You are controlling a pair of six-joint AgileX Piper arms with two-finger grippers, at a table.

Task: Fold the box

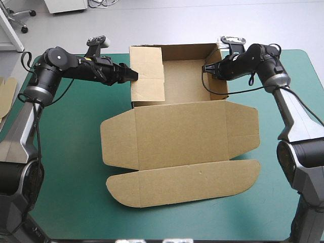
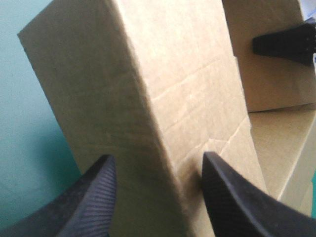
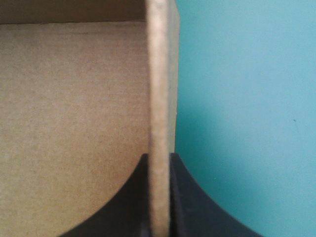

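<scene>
Left hand (image 2: 157,158): your fingers stand wide apart, at the top fold of the left wall of the box (image 1: 177,126), one outside it and one above the folded-in flap.
Right hand (image 3: 159,157): you have it all but closed, pinching the top edge of the right wall.
Box: an open tray on the far half of the teal-green counter (image 1: 66,152), with its walls up and its lid lying flat toward you.
Counter's left edge: spare board (image 1: 6,93) shows there.

Robotics lab, robot arms (image 1: 55,63) at teal-green table (image 1: 66,167), wheeled chair (image 1: 19,17), cables (image 1: 104,3) on floor (image 1: 61,30)
</scene>
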